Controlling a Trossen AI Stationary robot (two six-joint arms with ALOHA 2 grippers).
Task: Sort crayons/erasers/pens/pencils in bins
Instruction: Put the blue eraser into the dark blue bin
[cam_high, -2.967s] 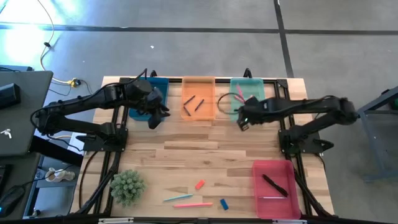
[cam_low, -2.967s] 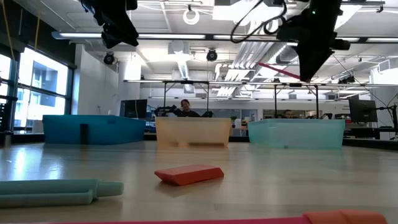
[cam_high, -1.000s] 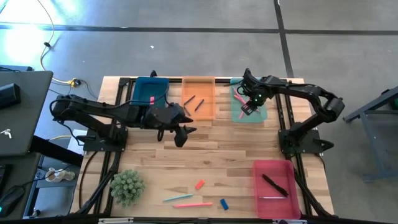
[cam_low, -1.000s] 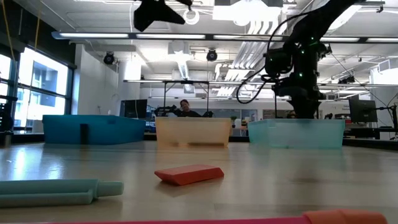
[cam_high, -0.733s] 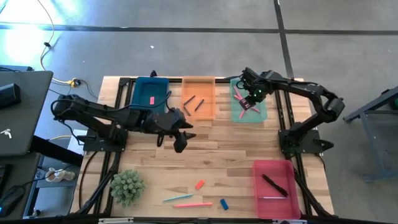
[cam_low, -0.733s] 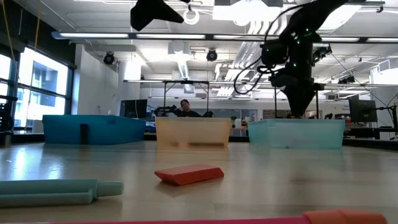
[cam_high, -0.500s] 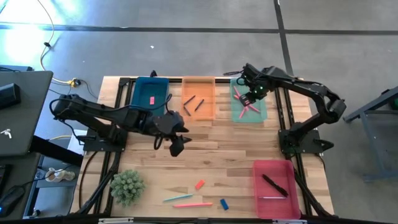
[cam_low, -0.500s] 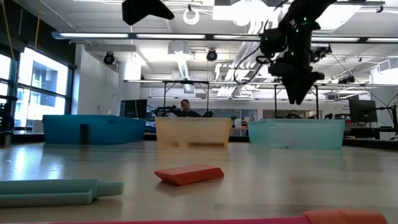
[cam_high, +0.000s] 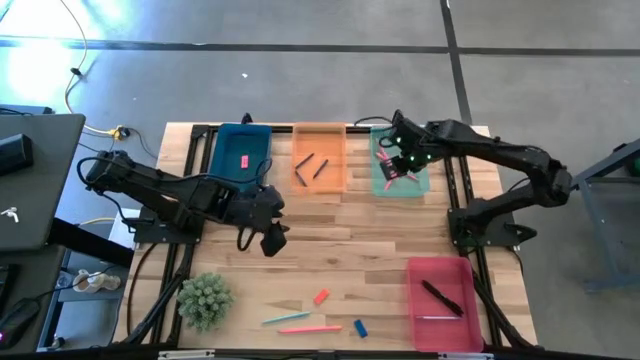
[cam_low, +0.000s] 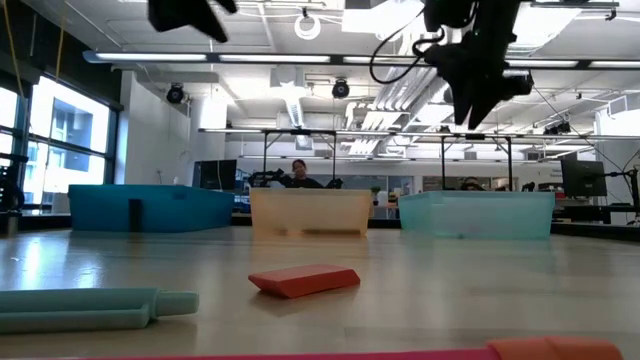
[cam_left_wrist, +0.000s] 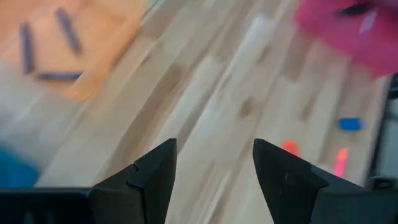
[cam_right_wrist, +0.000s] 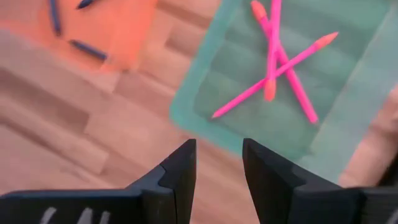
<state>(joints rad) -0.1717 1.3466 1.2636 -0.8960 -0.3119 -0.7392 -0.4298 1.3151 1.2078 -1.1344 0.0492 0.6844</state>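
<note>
Right end effector (cam_right_wrist: 217, 163) spread, empty; left end effector (cam_left_wrist: 214, 163) spread; its view blurred.

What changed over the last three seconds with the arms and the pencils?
The right gripper carried a pink pencil over the green bin, let it go among the pencils there and rose, now empty. The left gripper left the blue bin and swung out over the table, open. Loose items near the front edge stayed put.

Overhead downward, table-level sideways, two wrist close-ups; orange bin (cam_high: 319, 158) in all.
</note>
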